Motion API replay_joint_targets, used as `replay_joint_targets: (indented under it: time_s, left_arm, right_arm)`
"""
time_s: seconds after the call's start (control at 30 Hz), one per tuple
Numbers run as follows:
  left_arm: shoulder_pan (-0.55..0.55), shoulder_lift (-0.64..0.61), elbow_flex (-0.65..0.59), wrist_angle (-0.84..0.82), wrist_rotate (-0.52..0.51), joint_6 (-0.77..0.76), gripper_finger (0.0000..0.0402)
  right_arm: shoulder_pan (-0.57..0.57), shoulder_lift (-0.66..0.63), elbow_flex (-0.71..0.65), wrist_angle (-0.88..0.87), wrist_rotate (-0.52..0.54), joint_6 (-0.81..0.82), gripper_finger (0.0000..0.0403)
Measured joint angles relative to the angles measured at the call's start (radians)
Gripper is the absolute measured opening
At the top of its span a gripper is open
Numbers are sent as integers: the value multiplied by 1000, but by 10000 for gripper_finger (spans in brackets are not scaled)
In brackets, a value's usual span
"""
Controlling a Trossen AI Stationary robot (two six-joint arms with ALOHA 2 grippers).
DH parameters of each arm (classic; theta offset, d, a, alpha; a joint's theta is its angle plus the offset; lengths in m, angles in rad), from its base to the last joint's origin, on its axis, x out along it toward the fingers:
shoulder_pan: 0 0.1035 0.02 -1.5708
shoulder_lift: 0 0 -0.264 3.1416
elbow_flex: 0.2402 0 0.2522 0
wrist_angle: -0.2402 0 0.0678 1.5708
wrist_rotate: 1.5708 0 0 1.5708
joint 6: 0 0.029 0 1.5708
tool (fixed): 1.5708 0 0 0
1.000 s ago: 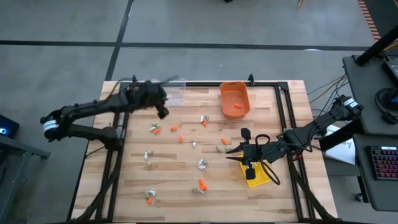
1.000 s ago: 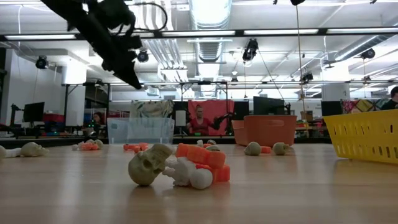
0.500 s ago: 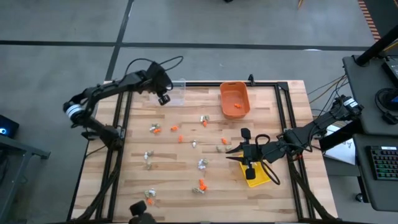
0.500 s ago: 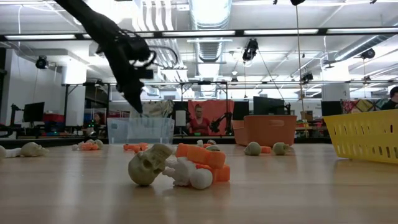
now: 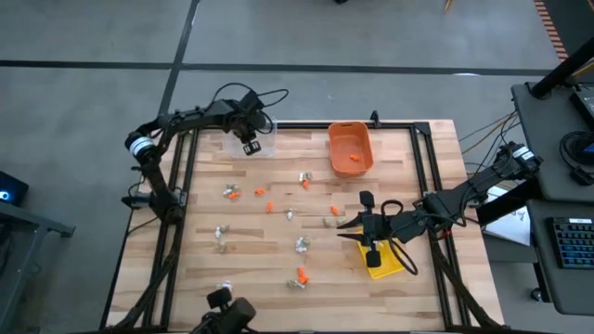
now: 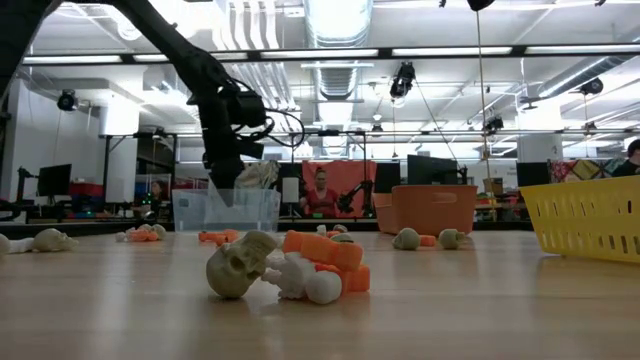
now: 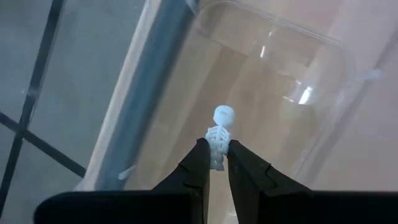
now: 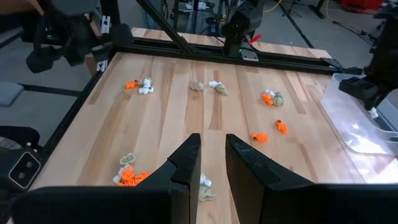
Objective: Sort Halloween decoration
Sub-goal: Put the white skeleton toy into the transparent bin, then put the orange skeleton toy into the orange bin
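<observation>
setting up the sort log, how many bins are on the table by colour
orange bin: 1
yellow bin: 1
clear bin: 1
total: 3

Bare wood [image 5: 408, 176] lies open at the far right. Scattered trinkets [image 5: 302, 244] dot the middle; the orange bin [image 5: 350, 148] and clear bin [image 5: 263, 139] line the far edge.
</observation>
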Motion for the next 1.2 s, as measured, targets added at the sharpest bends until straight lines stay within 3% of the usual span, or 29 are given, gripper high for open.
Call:
replay_joint_targets:
  time_s: [0.37,0.77,1.0,1.2]
  left_arm:
    - [1,14,32,-29,1,-16,71]
    - [-3,1,32,-34,23,-61,75]
    - [-33,-107,15,-10,181,-161,75]
    - [-126,-297,-101,111,195,-255,75]
  right_arm:
    - [0,0,-4,0,0,17,66]
    - [0,0,-19,0,23,63,66]
    - [0,0,-19,1,46,82,66]
    - [-1,0,-19,0,131,120,66]
